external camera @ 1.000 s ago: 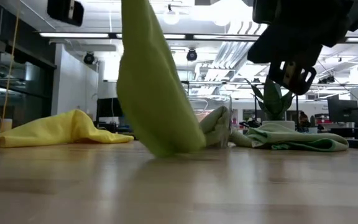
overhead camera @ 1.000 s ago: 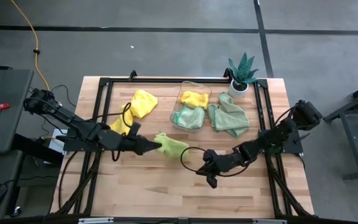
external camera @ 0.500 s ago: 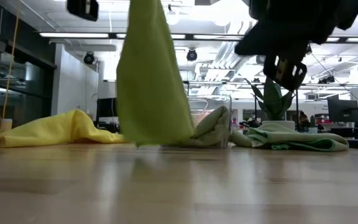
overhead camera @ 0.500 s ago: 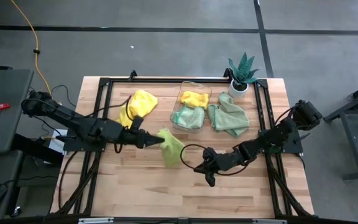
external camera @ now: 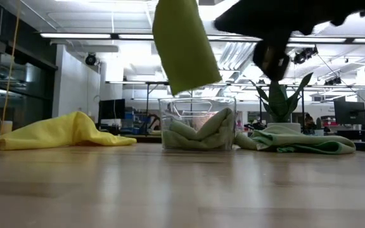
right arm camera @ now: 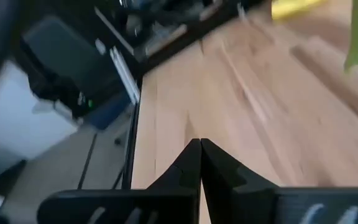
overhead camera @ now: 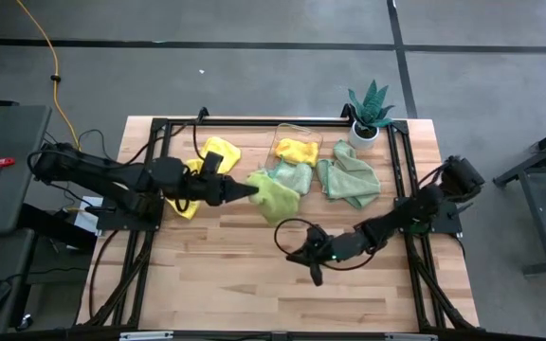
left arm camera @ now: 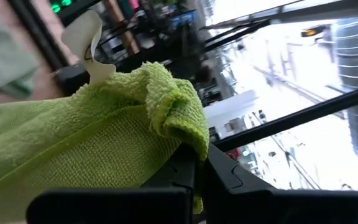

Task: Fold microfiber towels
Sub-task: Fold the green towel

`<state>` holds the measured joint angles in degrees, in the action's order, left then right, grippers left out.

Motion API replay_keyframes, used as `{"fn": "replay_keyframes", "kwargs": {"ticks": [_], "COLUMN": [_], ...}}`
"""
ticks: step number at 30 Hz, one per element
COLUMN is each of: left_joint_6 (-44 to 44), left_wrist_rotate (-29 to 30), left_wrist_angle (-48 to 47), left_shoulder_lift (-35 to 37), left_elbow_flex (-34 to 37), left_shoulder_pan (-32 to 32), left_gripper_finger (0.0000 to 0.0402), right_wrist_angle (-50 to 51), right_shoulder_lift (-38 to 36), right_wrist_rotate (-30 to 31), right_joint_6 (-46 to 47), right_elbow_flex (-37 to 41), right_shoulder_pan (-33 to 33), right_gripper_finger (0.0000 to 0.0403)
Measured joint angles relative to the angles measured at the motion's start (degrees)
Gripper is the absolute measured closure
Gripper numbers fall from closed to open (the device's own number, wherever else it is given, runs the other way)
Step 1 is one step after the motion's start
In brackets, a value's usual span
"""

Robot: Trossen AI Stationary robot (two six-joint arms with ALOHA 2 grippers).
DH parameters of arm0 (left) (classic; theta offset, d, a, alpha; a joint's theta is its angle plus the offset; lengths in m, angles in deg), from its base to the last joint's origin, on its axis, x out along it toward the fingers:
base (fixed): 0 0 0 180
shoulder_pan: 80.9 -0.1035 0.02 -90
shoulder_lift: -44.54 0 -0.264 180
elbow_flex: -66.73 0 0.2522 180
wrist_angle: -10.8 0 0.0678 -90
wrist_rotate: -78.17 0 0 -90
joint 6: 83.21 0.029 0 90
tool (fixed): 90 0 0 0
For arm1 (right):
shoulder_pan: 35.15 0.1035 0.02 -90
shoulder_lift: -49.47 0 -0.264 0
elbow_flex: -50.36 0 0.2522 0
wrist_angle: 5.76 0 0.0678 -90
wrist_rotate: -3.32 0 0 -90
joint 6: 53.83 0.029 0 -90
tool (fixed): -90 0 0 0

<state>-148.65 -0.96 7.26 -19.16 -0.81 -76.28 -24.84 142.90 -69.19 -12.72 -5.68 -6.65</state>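
My left gripper (overhead camera: 251, 192) is shut on a lime green towel (overhead camera: 275, 197), which hangs high over the table in the low view (external camera: 184, 44), just near of the clear bin (overhead camera: 292, 163). My right gripper (overhead camera: 297, 258) is shut and empty, above the table's near middle. A bright yellow towel (overhead camera: 212, 157) lies crumpled on the table at far left. A pale mint green towel (overhead camera: 349, 182) lies bunched to the right of the bin. The bin holds a yellow towel (overhead camera: 297, 150) and a mint one (overhead camera: 287, 176). My left gripper pinches a bunched fold at the lime towel's edge (left arm camera: 188, 134) between its two fingers, several layers by the look of it. The fingers come about level from the table's left. The towel hangs below the fingers, slack and lifted clear of the table (external camera: 184, 44).
A spiky green potted plant (overhead camera: 369, 114) stands at the far right corner. A black metal frame (overhead camera: 159, 133) runs along the table's edges. Bare wood (overhead camera: 216, 275) lies along the near half.
My left gripper has risen and gone toward the far edge and the bin, still shut on the lime towel. The towel's lower end, which lay on the table, is now lifted clear and hangs free. My right gripper has drifted a little toward the table's left.
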Motion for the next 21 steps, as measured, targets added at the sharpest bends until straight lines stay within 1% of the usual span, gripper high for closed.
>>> {"fn": "replay_keyframes", "kwargs": {"ticks": [4, 8, 10, 12, 15, 18, 21], "left_joint_6": [1.14, 1.72, 2.18, 2.9, 4.11, 4.24, 5.13], "left_wrist_rotate": [0.04, 0.24, 1.37, 2.8, 4.52, 7.04, 8.74], "left_wrist_angle": [-0.13, 0.13, 0.09, 0.24, 0.31, -0.16, -0.15], "left_shoulder_lift": [-0.07, -0.04, -0.07, -0.07, -0.04, -0.05, -0.07], "left_elbow_flex": [-3.2, -6.1, -7.19, -8.3, -9.34, -9.37, -9.37], "left_shoulder_pan": [-0.15, 0.54, 1.65, 2.79, 4.76, 6.82, 8.95], "left_gripper_finger": [0.0401, 0.0401, 0.0401, 0.0401, 0.0402, 0.0402, 0.0402], "right_wrist_angle": [-15.35, -30.17, -34.86, -36.01, -36.08, -35.67, -34.12], "right_shoulder_lift": [6.53, 11.79, 13.71, 15.17, 17.03, 18.7, 19.03], "right_wrist_rotate": [3.34, 10.34, 11.18, 11.22, 10.26, 8.19, 9.18], "right_joint_6": [-2.47, -4.8, -6.22, -6.88, -8.06, -12.41, -16.3], "right_elbow_flex": [0.0, -0.01, -0.45, -1.88, -6.01, -10.83, -13.98], "right_shoulder_pan": [-0.84, -1.85, -2.6, -3.2, -4.31, -5.42, -6.04], "right_gripper_finger": [0.0403, 0.0403, 0.0403, 0.0403, 0.0403, 0.0403, 0.0403]}}
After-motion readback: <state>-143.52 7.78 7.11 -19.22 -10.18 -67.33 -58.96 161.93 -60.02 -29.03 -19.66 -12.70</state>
